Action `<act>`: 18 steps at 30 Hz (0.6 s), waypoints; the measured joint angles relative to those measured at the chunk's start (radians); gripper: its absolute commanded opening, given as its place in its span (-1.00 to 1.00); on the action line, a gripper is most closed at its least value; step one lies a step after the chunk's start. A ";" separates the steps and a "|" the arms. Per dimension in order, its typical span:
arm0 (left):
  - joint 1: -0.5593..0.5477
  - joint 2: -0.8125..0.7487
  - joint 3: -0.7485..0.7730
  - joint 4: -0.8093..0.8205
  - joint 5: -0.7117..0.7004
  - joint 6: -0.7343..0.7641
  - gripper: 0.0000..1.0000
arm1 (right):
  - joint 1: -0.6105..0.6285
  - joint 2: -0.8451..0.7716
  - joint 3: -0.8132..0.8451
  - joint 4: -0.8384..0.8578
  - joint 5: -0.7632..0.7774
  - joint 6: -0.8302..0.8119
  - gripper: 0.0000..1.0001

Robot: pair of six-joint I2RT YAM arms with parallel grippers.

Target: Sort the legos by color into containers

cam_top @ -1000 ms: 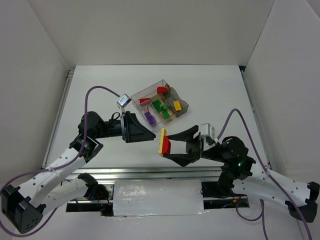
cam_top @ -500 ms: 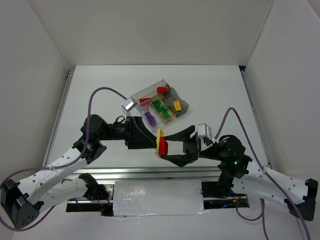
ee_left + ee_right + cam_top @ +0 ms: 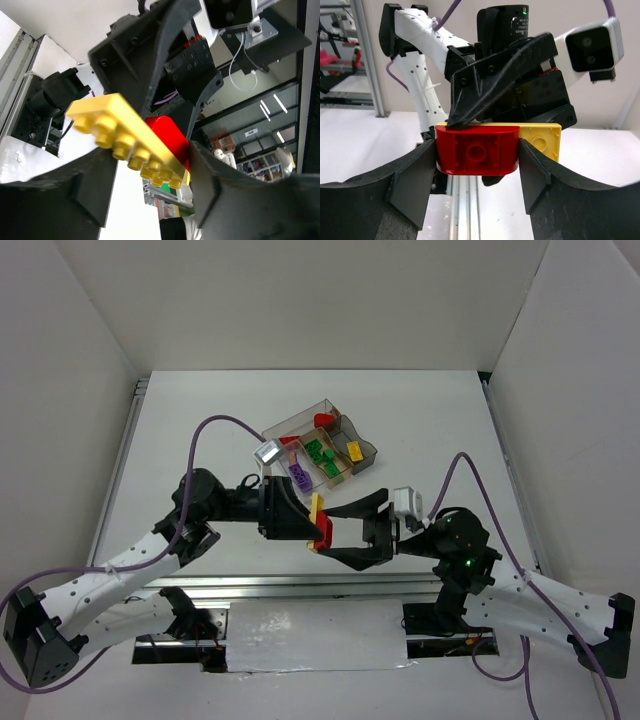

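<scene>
Only the left wrist view shows studs: yellow brick (image 3: 125, 137) (slanting down-right), left fingers (image 3: 220, 190) spread; right fingers (image 3: 410, 175) pinch red brick (image 3: 477, 150).

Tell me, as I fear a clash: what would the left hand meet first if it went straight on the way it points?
The yellow lego, stuck to the red lego gripped by the right hand; it sits between the fingers of the left hand, though depth is unclear.

We show a red brick (image 3: 477, 152) joined to a yellow plate (image 3: 540, 140), held on edge in the right hand (image 3: 477, 149); colour-sorted legos (image 3: 318, 452) lie in the containers (image 3: 295, 416).
</scene>
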 measured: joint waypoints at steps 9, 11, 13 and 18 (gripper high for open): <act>0.009 -0.009 0.022 -0.055 0.002 -0.014 -1.00 | 0.005 0.009 0.001 0.035 0.015 -0.062 0.56; 0.010 -0.014 0.044 -0.103 -0.014 0.034 -1.00 | 0.007 0.017 0.001 0.047 0.038 -0.037 0.99; 0.008 -0.016 0.072 -0.179 -0.045 0.098 -1.00 | 0.010 0.029 0.002 0.055 0.068 -0.022 0.99; 0.004 -0.042 0.119 -0.374 -0.129 0.268 -1.00 | 0.010 0.029 0.009 -0.010 0.125 0.075 0.99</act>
